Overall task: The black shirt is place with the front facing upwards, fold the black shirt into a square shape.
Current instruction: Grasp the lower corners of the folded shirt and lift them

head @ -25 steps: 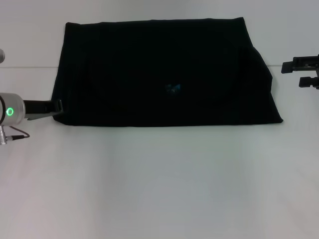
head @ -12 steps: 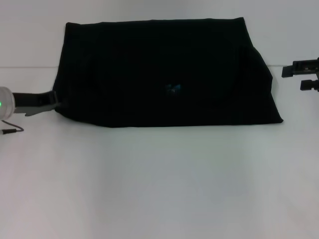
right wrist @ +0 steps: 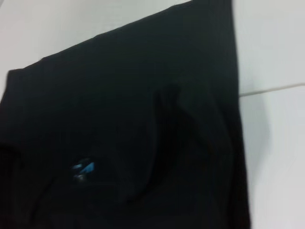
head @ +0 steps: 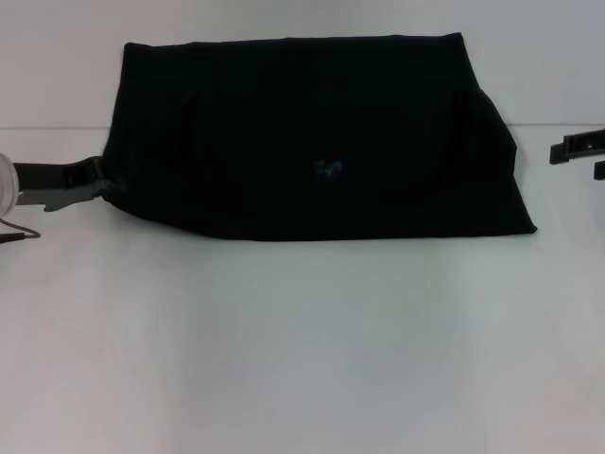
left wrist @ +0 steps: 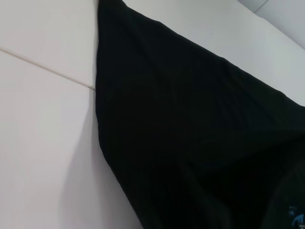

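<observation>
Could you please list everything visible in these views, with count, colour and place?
black shirt: one, black, folded on the far half of the table, its near left corner raised.
logo: one, blue, about the middle of the shirt.
table: one, white, with a seam line running across beneath the shirt.
left gripper: one, black and silver, at the shirt's near left corner.
right gripper: one, black, right edge, apart from the shirt.

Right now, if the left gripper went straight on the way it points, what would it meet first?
The black shirt: the left gripper points right at its near-left corner and seems already in contact there.
</observation>
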